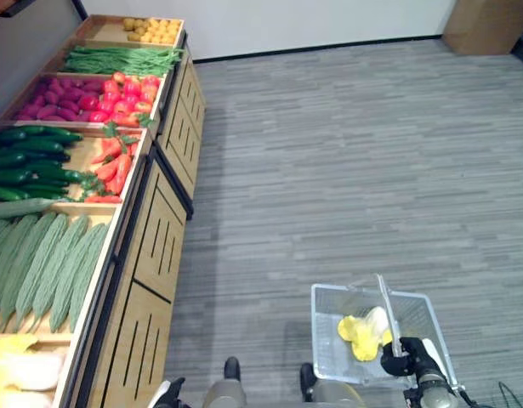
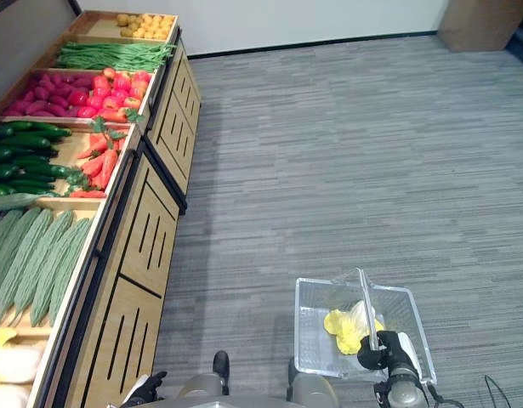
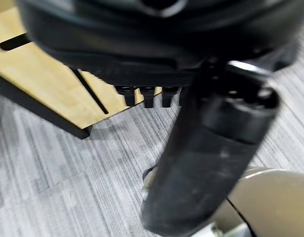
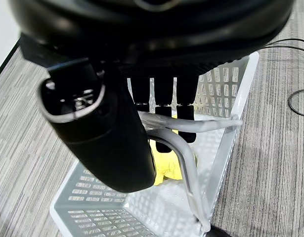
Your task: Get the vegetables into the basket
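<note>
My right hand (image 1: 407, 358) had its fingers (image 4: 162, 106) curled round the clear handle (image 4: 184, 148) of the white basket (image 1: 329, 357), which hung over the grey floor (image 1: 346, 153) with a yellow vegetable (image 1: 360, 336) already inside. My left hand (image 1: 169, 393) hung low beside the wooden stand (image 1: 150, 255); its own wrist view showed short straight fingers (image 3: 148, 95), holding nothing. The vegetables waited in the stand's bins: Chinese cabbages nearest, bitter gourds, cucumbers (image 1: 27, 161) and carrots (image 1: 112, 166) beyond. I judged them light and firm, best grasped mid-length. The right wrist view revealed the basket's mesh.
</note>
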Tool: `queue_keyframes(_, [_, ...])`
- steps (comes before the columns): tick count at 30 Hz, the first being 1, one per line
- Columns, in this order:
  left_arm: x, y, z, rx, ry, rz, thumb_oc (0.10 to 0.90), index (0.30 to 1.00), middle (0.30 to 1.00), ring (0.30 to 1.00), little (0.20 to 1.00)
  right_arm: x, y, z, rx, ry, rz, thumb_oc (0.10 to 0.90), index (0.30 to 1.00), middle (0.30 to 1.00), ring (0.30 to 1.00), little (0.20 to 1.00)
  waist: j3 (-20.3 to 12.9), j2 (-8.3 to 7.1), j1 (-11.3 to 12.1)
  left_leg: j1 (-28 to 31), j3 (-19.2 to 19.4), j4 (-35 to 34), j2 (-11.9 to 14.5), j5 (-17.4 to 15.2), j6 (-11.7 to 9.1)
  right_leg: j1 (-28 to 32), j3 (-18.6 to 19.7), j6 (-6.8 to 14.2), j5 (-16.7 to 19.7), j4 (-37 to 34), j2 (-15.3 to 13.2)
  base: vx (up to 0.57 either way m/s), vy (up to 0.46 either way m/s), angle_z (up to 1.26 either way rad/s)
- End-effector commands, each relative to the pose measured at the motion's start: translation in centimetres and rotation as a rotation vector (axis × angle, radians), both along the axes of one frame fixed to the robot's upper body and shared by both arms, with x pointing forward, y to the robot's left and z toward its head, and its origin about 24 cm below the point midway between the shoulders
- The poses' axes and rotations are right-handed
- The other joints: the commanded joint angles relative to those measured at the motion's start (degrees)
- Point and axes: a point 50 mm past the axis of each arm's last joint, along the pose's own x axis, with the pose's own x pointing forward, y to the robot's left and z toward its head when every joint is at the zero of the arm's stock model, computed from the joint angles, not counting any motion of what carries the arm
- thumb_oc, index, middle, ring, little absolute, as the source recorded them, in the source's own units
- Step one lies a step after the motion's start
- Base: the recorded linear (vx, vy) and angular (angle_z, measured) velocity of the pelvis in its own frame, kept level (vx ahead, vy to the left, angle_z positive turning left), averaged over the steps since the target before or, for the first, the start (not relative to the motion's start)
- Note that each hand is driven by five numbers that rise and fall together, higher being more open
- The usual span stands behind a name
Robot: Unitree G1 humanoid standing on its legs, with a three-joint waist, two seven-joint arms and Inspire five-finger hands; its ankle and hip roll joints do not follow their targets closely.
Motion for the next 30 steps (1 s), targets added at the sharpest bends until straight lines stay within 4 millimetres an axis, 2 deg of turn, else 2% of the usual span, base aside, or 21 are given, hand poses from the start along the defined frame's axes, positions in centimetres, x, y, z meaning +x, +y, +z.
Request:
queue_keyframes(1, [0.9,1.5,0.6,0.064,-0.055,0.046,0.9,1.0,1.0,1.0,1.0,3.1,-1.7,3.6,-0.09,-0.216,0.063,0.4,0.3,0.3,0.3,0.3,-0.37,-1.97,-0.62,-2.35,0.13,-2.94,1.35,0.22,2.1,6.04,-0.63,5.46,0.26,-3.97,-0.32,0.2,0.093,0.48])
queue_keyframes(2, [1.1,1.4,0.6,0.068,-0.06,0.04,0.9,1.0,1.0,1.0,1.0,3.4,-1.6,3.7,-0.1,-0.224,0.073,0.4,0.3,0.3,0.3,0.3,-0.11,-1.99,0.05,-4.13,0.04,-4.62,1.0,1.38,2.11,6.76,0.18,5.58,-0.7,-3.47,0.21,0.16,0.061,0.55])
queue_keyframes(6, [1.0,1.4,0.6,0.067,-0.062,0.037,0.9,1.0,1.0,1.0,1.0,3.6,-1.2,3.4,-0.098,-0.215,0.076,0.4,0.3,0.3,0.3,0.3,-0.16,-2.28,1.17,-4.85,0.11,-5.55,0.84,2.36,1.98,8.98,2.1,5.89,-2.37,-2.87,0.58,0.22,0.096,0.14])
queue_keyframes(9, [0.7,1.7,0.6,0.071,-0.047,0.029,0.9,1.0,1.0,1.0,1.0,3.0,-0.8,2.8,-0.078,-0.185,0.08,0.4,0.3,0.3,0.3,0.3,-1.46,-2.9,1.54,-3.92,1.43,-4.83,0.07,1.06,3.22,11.11,2.97,6.48,-4.07,-2.17,-0.7,0.25,0.169,-0.49])
queue_keyframes(12, [0.5,2.1,0.7,0.083,-0.044,0.008,0.9,1.0,1.0,1.0,1.0,2.6,-0.6,2.3,-0.062,-0.162,0.058,0.4,0.3,0.3,0.3,0.3,-2.45,-3.89,1.78,-3.73,2.71,-3.04,-1.68,-1.19,5.0,11.51,4.01,7.89,-3.63,-1.75,-3.25,0.23,0.237,-0.44])
queue_keyframes(15, [1.0,2.4,0.9,0.086,-0.06,0.01,0.9,1.0,1.0,1.0,1.0,3.4,0.3,2.1,-0.029,-0.171,0.062,0.4,0.3,0.3,0.3,0.3,-2.98,-4.97,2.1,-3.65,4.36,-1.49,-3.46,-3.96,6.6,10.41,5.62,9.94,-1.03,-1.92,-5.77,0.18,0.25,-0.38])
queue_keyframes(16, [1.3,2.7,1.0,0.09,-0.072,0.015,0.9,1.0,1.0,1.0,1.0,4.0,0.8,2.1,-0.014,-0.182,0.071,0.4,0.3,0.3,0.3,0.3,-3.14,-5.52,2.23,-3.63,5.15,-1.42,-4.31,-4.77,7.25,9.51,6.43,10.97,1.75,-1.58,-6.58,0.1,0.167,-0.42])
queue_keyframes(20, [1.5,2.9,1.2,0.099,-0.073,0.009,0.9,1.0,1.0,1.0,1.0,4.6,1.3,2.2,0.001,-0.195,0.085,0.4,0.3,0.3,0.3,0.3,-3.39,-6.01,2.44,-3.09,5.76,-1.59,-5.15,-5.88,7.92,8.69,6.94,11.89,4.45,-1.24,-7.34,0.09,0.114,-0.2])
queue_keyframes(22, [1.8,2.9,1.2,0.098,-0.079,0.0,0.9,1.0,1.0,1.0,1.0,5.0,1.8,2.2,0.017,-0.201,0.102,0.4,0.3,0.3,0.3,0.3,-3.7,-6.38,2.57,-2.42,5.98,-2.02,-6.01,-6.51,8.54,8.21,7.32,12.65,7.66,-0.77,-7.91,0.09,0.114,-0.07])
queue_keyframes(24, [1.8,2.9,1.2,0.097,-0.079,-0.005,0.9,1.0,1.0,1.0,1.0,5.0,1.9,2.2,0.019,-0.199,0.11,0.4,0.3,0.3,0.3,0.3,-3.91,-6.48,2.64,-2.01,6.0,-2.42,-6.21,-6.64,8.7,8.17,7.36,12.91,8.35,-0.78,-8.04,0.04,0.054,-0.01])
queue_keyframes(26, [1.6,3.0,1.2,0.104,-0.065,-0.023,0.9,1.0,1.0,1.0,1.0,4.9,2.3,2.0,0.025,-0.191,0.129,0.4,0.3,0.3,0.3,0.3,-4.66,-6.97,2.78,-0.74,6.26,-3.84,-7.15,-6.99,9.12,8.19,7.7,13.97,11.64,-0.79,-8.63,0.09,0.106,-0.07])
queue_keyframes(30, [1.2,2.8,1.1,0.099,-0.048,-0.055,0.9,1.0,1.0,1.0,1.0,4.5,2.2,1.9,0.027,-0.175,0.134,0.4,0.3,0.3,0.3,0.3,-5.36,-7.36,2.84,0.23,6.24,-4.23,-8.06,-8.02,9.56,8.32,8.08,14.93,14.31,-0.89,-9.35,0.05,0.088,-0.05])
